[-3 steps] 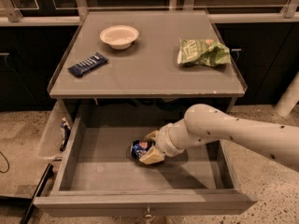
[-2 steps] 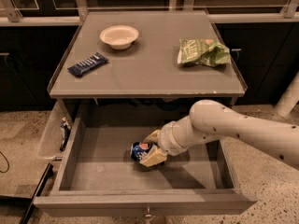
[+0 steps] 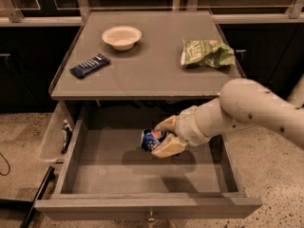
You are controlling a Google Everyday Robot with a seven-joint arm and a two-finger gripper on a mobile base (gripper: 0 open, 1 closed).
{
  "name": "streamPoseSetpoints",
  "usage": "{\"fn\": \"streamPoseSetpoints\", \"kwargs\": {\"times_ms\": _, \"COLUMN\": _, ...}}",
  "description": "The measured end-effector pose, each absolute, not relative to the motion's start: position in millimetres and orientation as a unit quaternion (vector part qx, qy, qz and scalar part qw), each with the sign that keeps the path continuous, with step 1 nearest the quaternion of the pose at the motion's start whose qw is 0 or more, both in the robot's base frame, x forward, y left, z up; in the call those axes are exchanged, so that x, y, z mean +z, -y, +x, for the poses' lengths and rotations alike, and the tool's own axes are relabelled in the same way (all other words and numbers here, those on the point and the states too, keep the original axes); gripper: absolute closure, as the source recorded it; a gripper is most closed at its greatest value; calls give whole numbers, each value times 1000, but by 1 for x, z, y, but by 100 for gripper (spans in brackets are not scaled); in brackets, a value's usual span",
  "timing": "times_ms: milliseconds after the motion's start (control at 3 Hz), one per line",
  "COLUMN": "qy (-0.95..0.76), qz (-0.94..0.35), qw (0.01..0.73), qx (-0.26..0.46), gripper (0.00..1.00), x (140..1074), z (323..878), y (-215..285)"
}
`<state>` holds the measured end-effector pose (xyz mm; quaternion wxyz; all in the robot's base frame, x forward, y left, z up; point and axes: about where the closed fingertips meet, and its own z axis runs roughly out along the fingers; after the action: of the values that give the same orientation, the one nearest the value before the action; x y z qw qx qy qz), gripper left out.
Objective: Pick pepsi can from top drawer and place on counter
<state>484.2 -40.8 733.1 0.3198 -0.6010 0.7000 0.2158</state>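
Observation:
The pepsi can (image 3: 151,140), blue with a silver end facing left, lies on its side between the fingers (image 3: 167,148) of my gripper (image 3: 164,136). The gripper is shut on the can and holds it a little above the floor of the open top drawer (image 3: 114,175), near the drawer's middle. A shadow lies on the drawer floor under the can. My white arm (image 3: 247,108) reaches in from the right. The grey counter (image 3: 147,70) sits above and behind the drawer.
On the counter stand a white bowl (image 3: 122,36) at the back left, a dark-blue snack bar wrapper (image 3: 90,65) at the left and a green chip bag (image 3: 206,52) at the right. A side bin (image 3: 59,137) hangs at the drawer's left. Speckled floor surrounds it.
The gripper has risen with the can, lifting it off the drawer floor and a little to the right. The counter items have not moved.

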Motion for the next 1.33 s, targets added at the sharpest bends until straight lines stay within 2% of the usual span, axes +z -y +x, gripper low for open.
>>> {"fn": "streamPoseSetpoints", "kwargs": {"times_ms": 667, "qy": -699, "qz": -579, "qw": 383, "qx": 173, "gripper": 100, "x": 811, "z": 516, "y": 100}}
{"fn": "streamPoseSetpoints", "kwargs": {"times_ms": 1333, "qy": -682, "qz": -597, "qw": 393, "qx": 153, "gripper": 100, "x": 832, "z": 535, "y": 91}}
